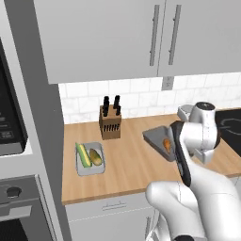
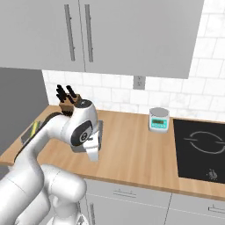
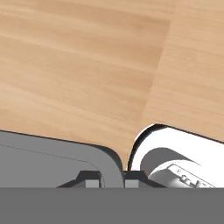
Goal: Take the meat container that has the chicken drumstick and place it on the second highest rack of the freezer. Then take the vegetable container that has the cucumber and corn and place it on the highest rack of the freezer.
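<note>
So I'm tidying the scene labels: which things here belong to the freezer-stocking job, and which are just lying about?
Belongs to the job:
- meat container with the chicken drumstick, tilted, its rim pinched in the end effector
- vegetable container with cucumber and corn, on the counter

Just lying about:
- knife block
- kitchen scale
- cooktop

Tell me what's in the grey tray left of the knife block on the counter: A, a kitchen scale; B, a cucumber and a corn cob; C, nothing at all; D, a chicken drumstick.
B: in the left base view the tray holds a green cucumber and a yellow-green corn cob lying side by side.
</note>
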